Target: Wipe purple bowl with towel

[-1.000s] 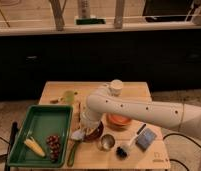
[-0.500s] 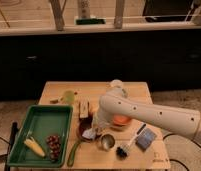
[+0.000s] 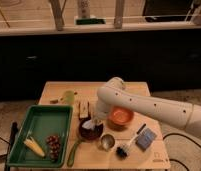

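Note:
The purple bowl (image 3: pixel 89 132) stands on the wooden table (image 3: pixel 154 160), just right of the green tray. My gripper (image 3: pixel 92 121) reaches down from the white arm (image 3: pixel 144 106) to above the bowl. It is shut on a pale towel (image 3: pixel 90 123), which is held over the bowl. The wrist hides much of the towel and the far side of the bowl.
An orange bowl (image 3: pixel 121 117) sits right of the purple bowl. In front are a metal cup (image 3: pixel 107 142), a black brush (image 3: pixel 127 145) and a blue sponge (image 3: pixel 145 139). A green tray (image 3: pixel 41 122) holds corn (image 3: pixel 34 146) and grapes (image 3: pixel 53 145). A green cup (image 3: pixel 69 96) and a wooden block (image 3: pixel 84 108) stand behind.
The wrist has shifted slightly right over the purple bowl, uncovering the wooden block behind it. The gripper has moved with the towel from the bowl's left edge to over the bowl.

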Controlling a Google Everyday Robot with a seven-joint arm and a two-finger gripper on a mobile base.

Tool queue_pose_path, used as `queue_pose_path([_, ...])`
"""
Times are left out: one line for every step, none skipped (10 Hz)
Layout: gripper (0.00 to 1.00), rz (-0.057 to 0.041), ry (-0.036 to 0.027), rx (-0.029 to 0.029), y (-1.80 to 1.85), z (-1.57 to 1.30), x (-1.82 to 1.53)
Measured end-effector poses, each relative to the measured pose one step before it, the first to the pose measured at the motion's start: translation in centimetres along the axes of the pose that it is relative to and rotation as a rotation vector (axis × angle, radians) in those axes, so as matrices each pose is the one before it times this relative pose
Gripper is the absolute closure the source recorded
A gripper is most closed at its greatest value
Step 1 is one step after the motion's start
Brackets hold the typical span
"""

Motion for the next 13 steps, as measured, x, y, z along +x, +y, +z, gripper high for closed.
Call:
queue_pose_path([1.0,-0.02973,-0.00552,-0.00429,-1.07,0.306,-0.586])
queue_pose_path([1.0,-0.04259,-0.00824,-0.00009,-1.168,0.227,-1.004])
queue_pose_path([1.0,-0.03678,-0.00819,-0.00165,-0.699,0.171,-0.992])
queue_pose_path([1.0,-0.02663,-0.00698,-0.00624,-0.03,0.108,-1.069])
queue_pose_path([1.0,-0.0169,-0.01026,-0.00905,0.271,0.145,-1.112])
queue_pose_path([1.0,-0.0072,-0.0095,-0.01034,0.627,0.109,-0.697])
queue_pose_path([1.0,-0.00019,-0.00592,-0.01518,1.106,-0.019,-0.363])
queue_pose_path([1.0,0.00408,-0.00826,-0.02048,1.693,0.017,-0.324])
queue_pose_path([1.0,0.00783,-0.00281,-0.01406,0.966,0.061,0.146])
queue_pose_path([1.0,0.01845,0.00017,-0.0165,1.114,0.019,0.532])
queue_pose_path([1.0,0.03044,0.00449,-0.01314,0.874,-0.002,0.976])
queue_pose_path([1.0,0.02908,0.00993,-0.00481,0.323,-0.053,1.075])
queue_pose_path([1.0,0.01923,0.01083,0.00048,-0.183,-0.078,0.999])
